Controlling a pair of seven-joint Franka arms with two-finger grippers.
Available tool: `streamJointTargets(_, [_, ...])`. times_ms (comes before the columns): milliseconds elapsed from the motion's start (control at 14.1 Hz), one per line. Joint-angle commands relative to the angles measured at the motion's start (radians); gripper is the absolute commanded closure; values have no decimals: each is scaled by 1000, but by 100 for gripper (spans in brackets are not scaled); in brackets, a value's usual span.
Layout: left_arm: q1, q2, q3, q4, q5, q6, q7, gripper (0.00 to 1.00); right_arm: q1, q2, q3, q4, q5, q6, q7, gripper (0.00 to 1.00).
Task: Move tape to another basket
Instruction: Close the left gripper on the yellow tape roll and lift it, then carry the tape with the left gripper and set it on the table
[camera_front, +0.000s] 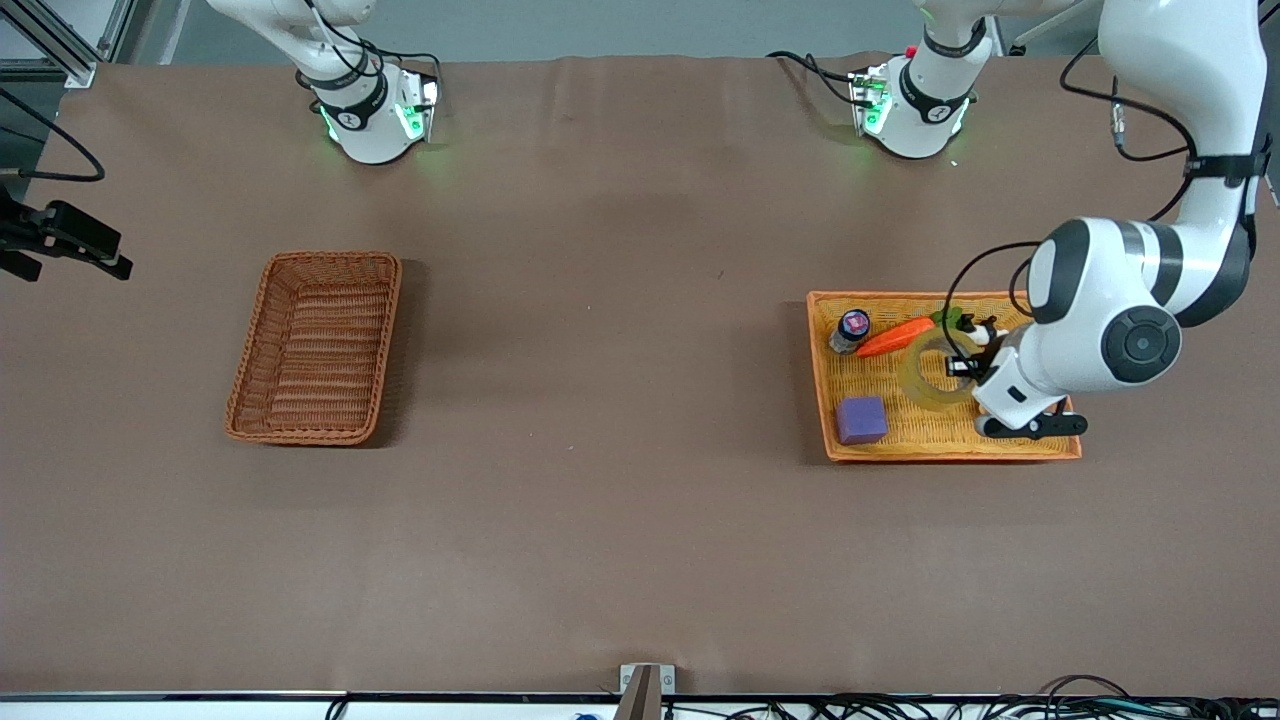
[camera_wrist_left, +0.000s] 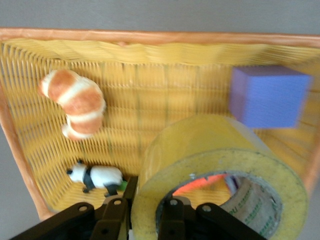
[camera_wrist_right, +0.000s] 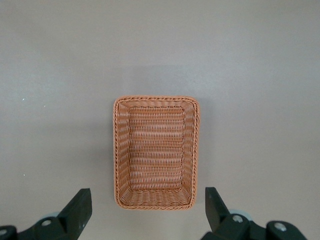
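Observation:
The tape is a yellowish ring, held roughly flat over the orange-yellow tray at the left arm's end of the table. My left gripper is shut on its wall. In the left wrist view one finger of the left gripper is inside the ring and one outside, and the tape fills the foreground. The reddish-brown basket lies empty at the right arm's end. My right gripper is open and empty high over the basket; it shows at the left edge of the front view.
The tray also holds a purple cube, a carrot, a small bottle, a toy panda and a croissant. My black right gripper sticks in at the right arm's end.

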Motion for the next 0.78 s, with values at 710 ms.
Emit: streamJointTargets(710, [-460, 487, -149, 542, -118, 5, -554, 95, -19, -5, 10, -13, -13, 7, 15, 0])
